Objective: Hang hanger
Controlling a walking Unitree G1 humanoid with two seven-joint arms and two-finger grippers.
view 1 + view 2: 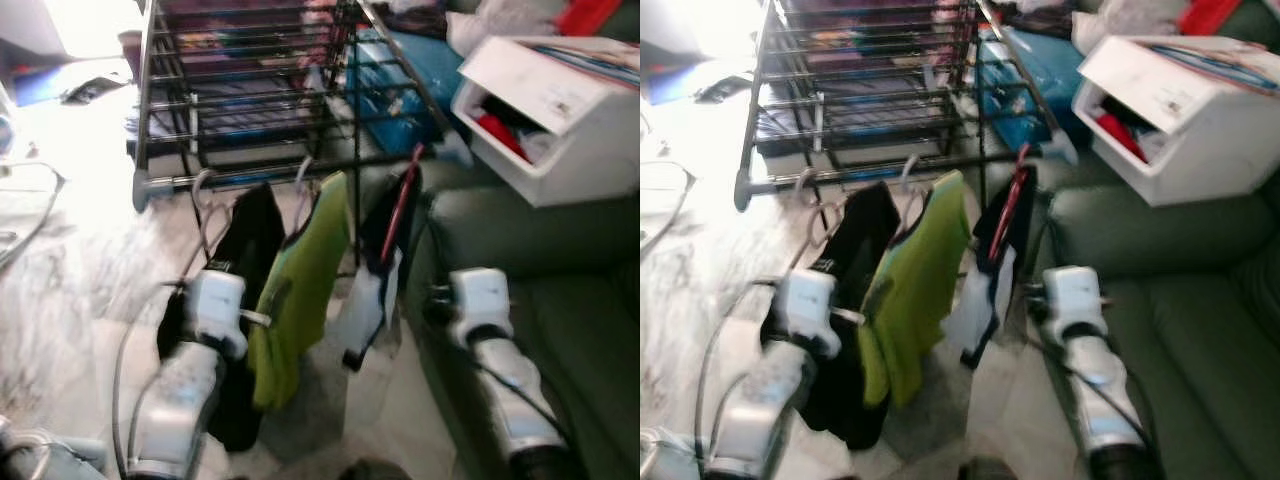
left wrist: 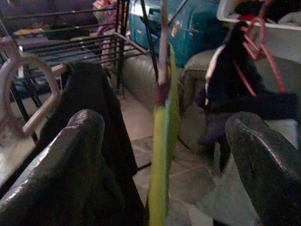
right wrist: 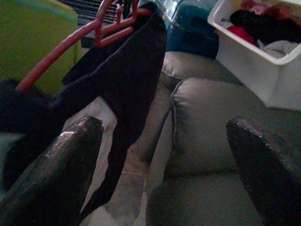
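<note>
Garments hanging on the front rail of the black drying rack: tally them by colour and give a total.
Black garment on a pale hanger: 1
Lime-green shirt on a pale hanger: 1
Dark garment with white patches on a red hanger: 1
Total: 3, all on the black metal drying rack's front rail.

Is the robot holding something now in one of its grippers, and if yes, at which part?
Nothing is held. The left gripper is open, facing the green shirt on its hanger. The right gripper is open before the dark garment on the red plastic hanger.

Green sofa [image 1: 530,300]; white bin [image 1: 560,110] on it.
</note>
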